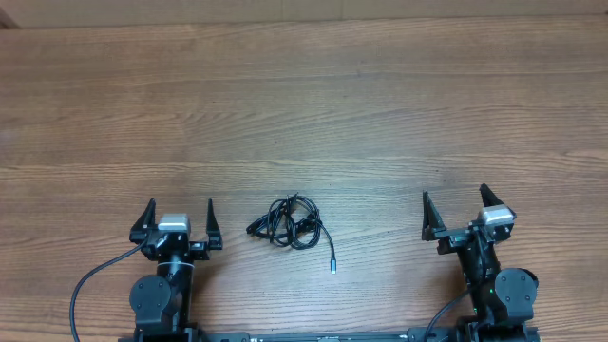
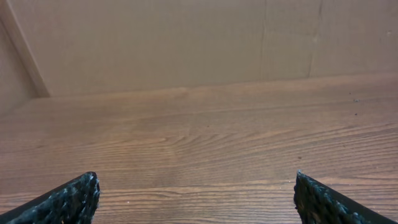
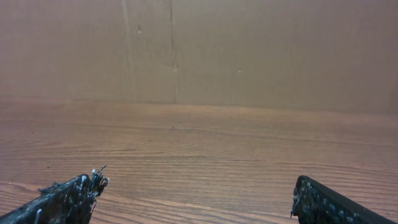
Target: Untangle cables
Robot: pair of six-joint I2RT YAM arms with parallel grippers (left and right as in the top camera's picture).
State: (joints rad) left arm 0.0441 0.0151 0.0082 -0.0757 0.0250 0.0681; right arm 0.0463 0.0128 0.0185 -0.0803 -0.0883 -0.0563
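While the left pincer [image 1: 180, 205] and right pincer [image 1: 455, 194] gape empty, the cables [image 1: 288, 222] lie bunched between them.

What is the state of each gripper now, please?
Left gripper: open, holding nothing.
Right gripper: open, holding nothing.
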